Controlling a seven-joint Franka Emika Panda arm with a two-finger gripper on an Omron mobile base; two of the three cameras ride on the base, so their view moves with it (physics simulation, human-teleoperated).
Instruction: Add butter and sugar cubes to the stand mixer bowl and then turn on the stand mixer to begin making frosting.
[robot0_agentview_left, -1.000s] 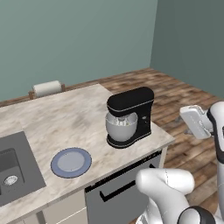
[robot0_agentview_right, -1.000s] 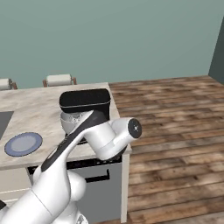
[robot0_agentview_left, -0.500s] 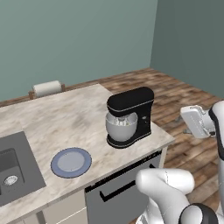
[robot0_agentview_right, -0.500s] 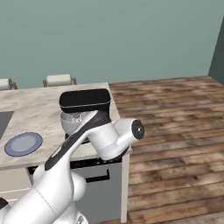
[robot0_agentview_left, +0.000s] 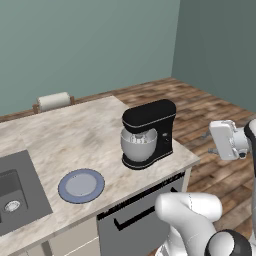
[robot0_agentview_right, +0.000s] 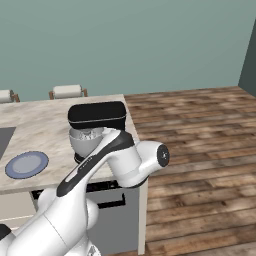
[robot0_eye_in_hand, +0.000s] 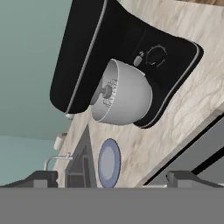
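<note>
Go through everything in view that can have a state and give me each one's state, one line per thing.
Mixer: upright on the counter, head down over the bowl.
Bowl: seated on the mixer base, whisk inside; no contents visible.
Plate: flat on the counter, bare.
Gripper: open, holding nothing, off the counter's end and facing the mixer.
Sink: dry, tap not running.

Glossy black stand mixer (robot0_agentview_left: 150, 131), smooth metal stand mixer bowl (robot0_agentview_left: 137, 145), marbled stone counter (robot0_agentview_left: 75, 140)
</note>
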